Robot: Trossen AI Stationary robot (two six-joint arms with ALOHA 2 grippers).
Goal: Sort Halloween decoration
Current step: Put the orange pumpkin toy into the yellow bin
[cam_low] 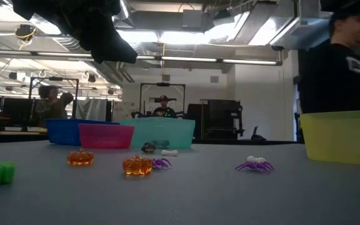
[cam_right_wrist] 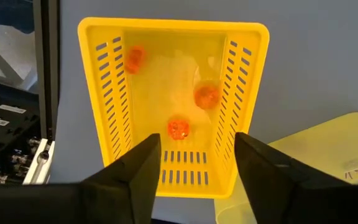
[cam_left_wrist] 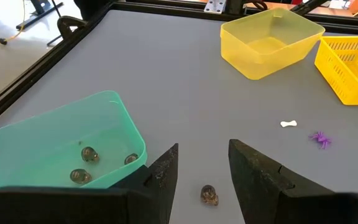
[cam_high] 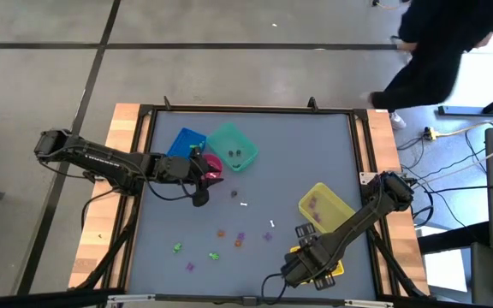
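many trinkets are still lying loose on the grey table (cam_high: 255,184): orange pumpkins (cam_low: 137,165), purple spiders (cam_low: 254,165), green pieces (cam_high: 178,248), two white bones (cam_left_wrist: 288,124) and a dark skull (cam_left_wrist: 209,195), scattered between the two arms toward the near edge. some are sitting sorted already: three skulls in the teal bin (cam_left_wrist: 55,146) at far left, purple bits in the yellow bin (cam_high: 325,208) at right, three pumpkins in the slotted yellow basket (cam_right_wrist: 173,99) at near right.

we are holding the left gripper (cam_left_wrist: 202,171) well above the skull just beside the teal bin, jaws standing apart and empty, the skull lying below them. we are holding the right gripper (cam_right_wrist: 197,165) above the basket, jaws spread, gripping nothing.

we are judging these pieces as featherweight, hard, glossy plastic, so they are likely slipping or flicking away under a skewed pinch. we are thinking the skull wants taking across its rounded sides, fingertips down at the table. we are reckoning the spiders want the body rather than the thin legs, the bones their narrow waist, the pumpkins their widest part.
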